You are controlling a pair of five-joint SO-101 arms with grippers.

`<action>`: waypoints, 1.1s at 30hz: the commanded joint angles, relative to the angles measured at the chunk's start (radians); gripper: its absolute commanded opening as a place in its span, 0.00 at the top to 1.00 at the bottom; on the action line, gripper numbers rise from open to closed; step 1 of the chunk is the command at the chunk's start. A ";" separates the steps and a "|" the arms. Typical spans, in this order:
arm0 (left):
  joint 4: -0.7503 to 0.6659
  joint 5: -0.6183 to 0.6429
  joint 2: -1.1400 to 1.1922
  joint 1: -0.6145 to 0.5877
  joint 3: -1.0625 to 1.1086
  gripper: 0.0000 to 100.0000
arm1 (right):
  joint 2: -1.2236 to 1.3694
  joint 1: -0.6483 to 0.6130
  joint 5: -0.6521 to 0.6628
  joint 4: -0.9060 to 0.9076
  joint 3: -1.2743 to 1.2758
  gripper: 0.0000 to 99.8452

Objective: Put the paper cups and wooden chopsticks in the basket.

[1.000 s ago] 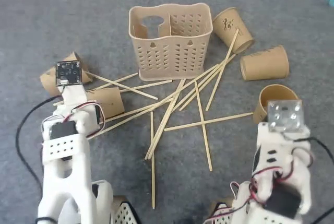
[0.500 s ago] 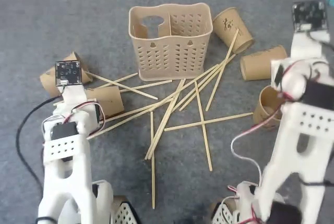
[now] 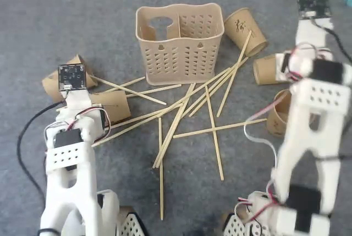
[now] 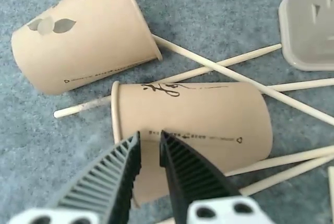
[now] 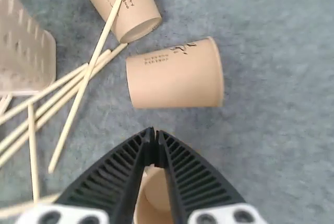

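Right gripper (image 5: 153,135): jaws closed, empty, poised just short of a lying cup (image 5: 175,80) to the right of the basket (image 3: 179,54). Recommended: open wide, straddle the cup wall near the rim, close lightly so it does not crush. Left gripper (image 4: 150,143): jaws a slit apart, empty, over a second cup (image 4: 193,119) lying among chopsticks (image 3: 176,118). Lift this cup clear of them.
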 commanded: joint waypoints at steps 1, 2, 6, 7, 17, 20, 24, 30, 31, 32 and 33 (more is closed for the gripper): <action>0.002 -0.009 0.034 -0.011 0.024 0.94 | 0.081 -0.044 -0.066 -0.185 -0.058 0.99; 0.002 -0.009 0.034 -0.011 0.024 0.94 | 0.108 -0.053 -0.071 -0.239 -0.058 0.99; 0.002 -0.009 0.032 -0.011 0.025 0.94 | 0.213 -0.074 -0.068 -0.430 -0.058 0.99; 0.002 -0.009 0.032 -0.011 0.025 0.94 | 0.237 -0.076 -0.068 -0.472 -0.058 0.99; 0.000 -0.009 0.031 -0.009 0.025 0.94 | 0.495 -0.088 -0.069 -0.759 -0.061 0.99; 0.000 -0.009 0.031 -0.008 0.025 0.94 | 0.556 -0.091 -0.074 -0.878 -0.061 0.99; -0.002 -0.008 0.031 -0.005 0.025 0.94 | 0.590 -0.093 -0.075 -1.047 -0.063 0.99; -0.003 0.043 0.031 -0.006 0.025 0.94 | 0.595 -0.097 -0.075 -1.168 -0.063 0.99; -0.003 0.041 0.031 -0.006 0.025 0.94 | 0.599 -0.104 -0.075 -1.181 -0.063 0.99; -0.003 0.043 0.031 -0.006 0.025 0.94 | 0.607 -0.107 -0.075 -1.184 -0.061 0.99; -0.003 0.043 0.031 -0.006 0.024 0.94 | 0.624 -0.108 -0.075 -1.184 -0.061 0.99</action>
